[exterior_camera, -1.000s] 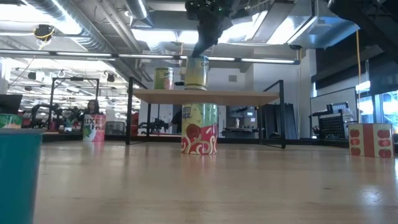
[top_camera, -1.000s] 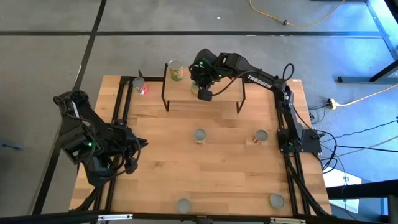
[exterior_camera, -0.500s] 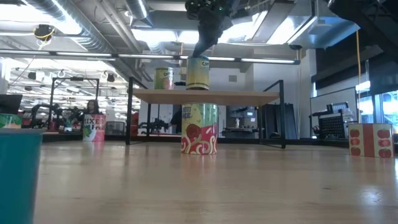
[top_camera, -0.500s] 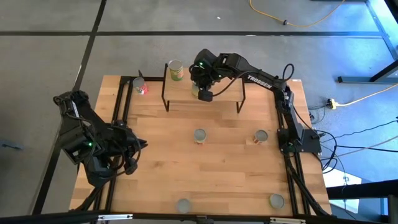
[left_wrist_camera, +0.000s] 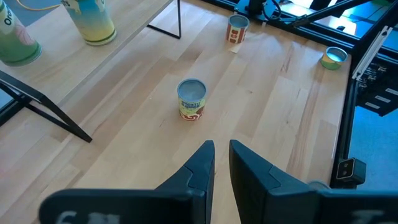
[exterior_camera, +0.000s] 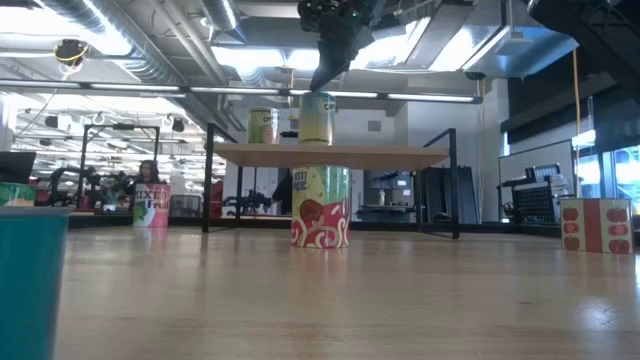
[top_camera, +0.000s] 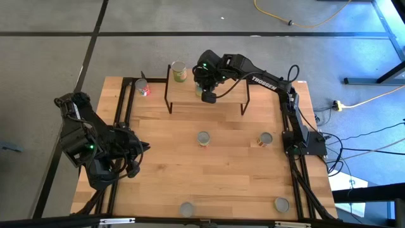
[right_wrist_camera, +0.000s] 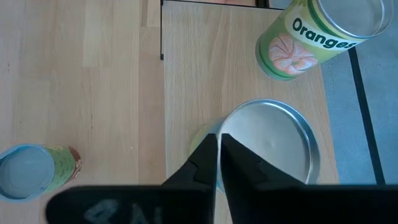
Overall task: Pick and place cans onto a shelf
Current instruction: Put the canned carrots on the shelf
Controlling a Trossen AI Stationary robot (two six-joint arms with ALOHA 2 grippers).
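Waiting at the left side of the surface (top_camera: 234, 177), my left tool (top_camera: 136, 147) is nearly pressed together and holds nothing; I judge it stays clear so the other arm can work. A red can (top_camera: 143, 87) stands at the far left corner of the surface, just beside the shelf (top_camera: 190, 98).

On the shelf's board a green can (top_camera: 179, 71) marked with an orange stands upright near the left end. Beside it a yellow can (right_wrist_camera: 273, 146) stands upright too, and my right tool (right_wrist_camera: 219, 146) is directly over its rim. Whether this tool pinches the rim or is free of it, I cannot tell. The can seems to rest on the board, so I think this placing is nearly complete.

Four more cans (top_camera: 203, 138) wait on the surface, well apart. Every can has its lid on, so the contents are hidden.
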